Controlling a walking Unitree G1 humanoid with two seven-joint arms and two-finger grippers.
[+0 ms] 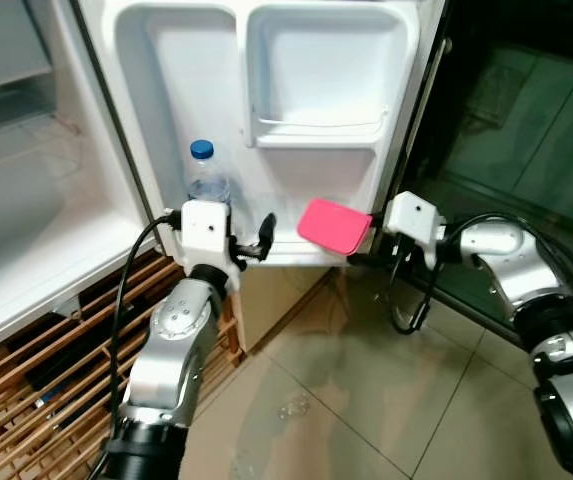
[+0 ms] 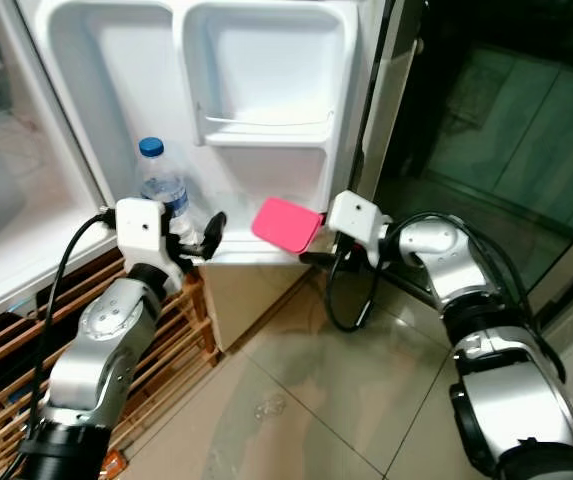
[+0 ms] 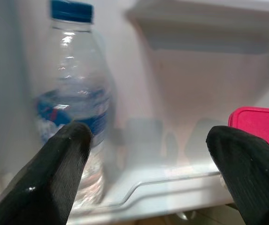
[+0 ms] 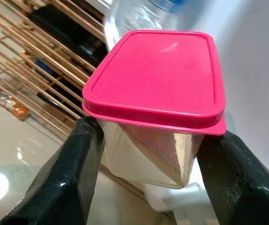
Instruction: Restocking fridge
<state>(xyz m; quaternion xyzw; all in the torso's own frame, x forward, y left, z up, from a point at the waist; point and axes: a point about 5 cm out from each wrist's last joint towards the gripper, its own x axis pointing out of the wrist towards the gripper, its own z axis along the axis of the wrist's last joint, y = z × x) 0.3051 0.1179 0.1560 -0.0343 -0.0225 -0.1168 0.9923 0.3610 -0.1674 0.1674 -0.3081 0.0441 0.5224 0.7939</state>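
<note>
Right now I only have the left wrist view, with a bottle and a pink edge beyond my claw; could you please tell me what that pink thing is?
Observer: It is the pink lid of a clear container, gripped on two sides by the right claw.
Operator: Thank you. Is it on the door shelf yet?
Observer: I cannot tell if it is touching. The eye views show it tilted at the front rim of the lower door shelf, to the right of the water bottle.
Operator: What lies beneath it?
Observer: A tiled floor, with a wooden slatted rack further left.
</note>
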